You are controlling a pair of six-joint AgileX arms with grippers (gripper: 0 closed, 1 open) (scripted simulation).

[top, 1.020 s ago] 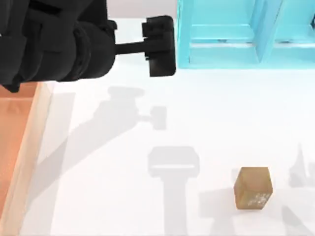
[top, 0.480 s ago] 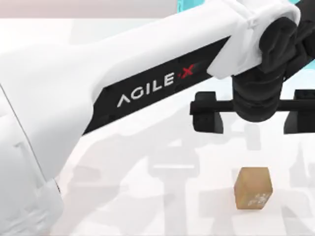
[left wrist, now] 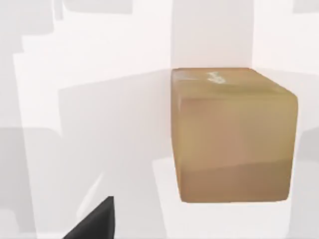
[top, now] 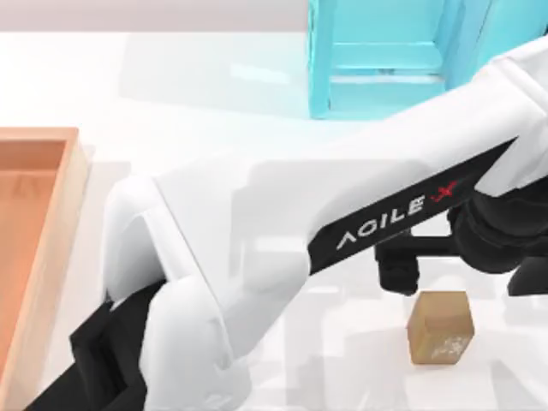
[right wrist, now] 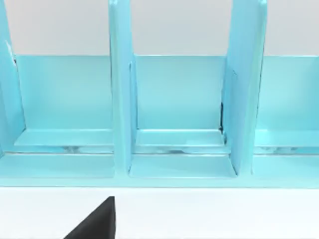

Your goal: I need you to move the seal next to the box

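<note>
One seal (top: 440, 328), tan block, on the white table (top: 214, 94) toward its right side, standing upright, speckled mark on the face turned to the near edge; no clear long axis. Left gripper (top: 458, 276): just above it, fingers spread, one black finger (top: 399, 272) apart from the block. Box (top: 51, 223): far left, well apart. Turquoise shelf (right wrist: 174, 119): at the back.

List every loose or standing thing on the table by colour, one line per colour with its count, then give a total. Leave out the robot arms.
Tan-brown: 1, the seal
Orange-brown with tan rim: 1, the box
Turquoise-blue: 1, the shelf-like frame
Total: 3
</note>
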